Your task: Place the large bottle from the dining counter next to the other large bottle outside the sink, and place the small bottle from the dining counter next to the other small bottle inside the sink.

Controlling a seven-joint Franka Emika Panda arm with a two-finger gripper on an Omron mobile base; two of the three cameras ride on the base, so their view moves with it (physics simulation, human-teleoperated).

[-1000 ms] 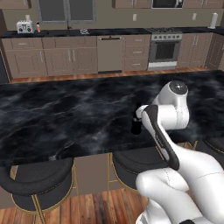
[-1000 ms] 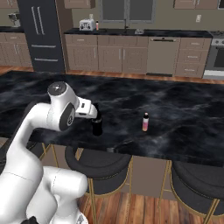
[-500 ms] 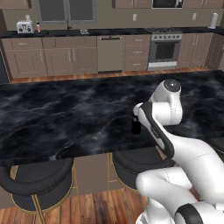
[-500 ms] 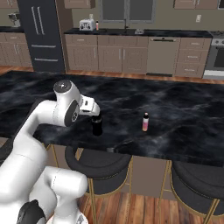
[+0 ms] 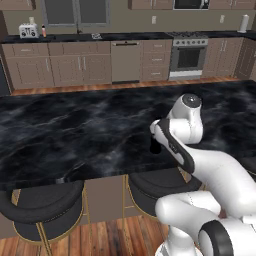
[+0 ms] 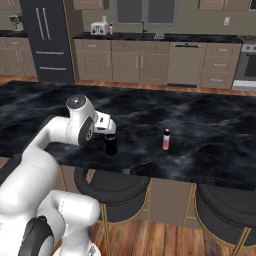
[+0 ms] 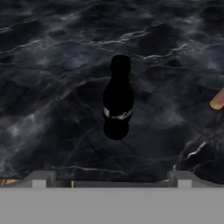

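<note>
Black cola-style bottle stands upright at frame centre on the black marble counter — squarely ahead of the jaws, likely lined up for a grasp. Gripper hovers just above it, arm folded low, jaws fully spread, holding nothing. Small pink bottle stands apart, right of centre.

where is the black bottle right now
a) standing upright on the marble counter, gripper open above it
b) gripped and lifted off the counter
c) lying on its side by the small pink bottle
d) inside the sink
a: the black bottle stands upright on the marble counter, while the gripper is open with its fingers apart and not touching it; the small pink bottle stands apart to one side.
</note>
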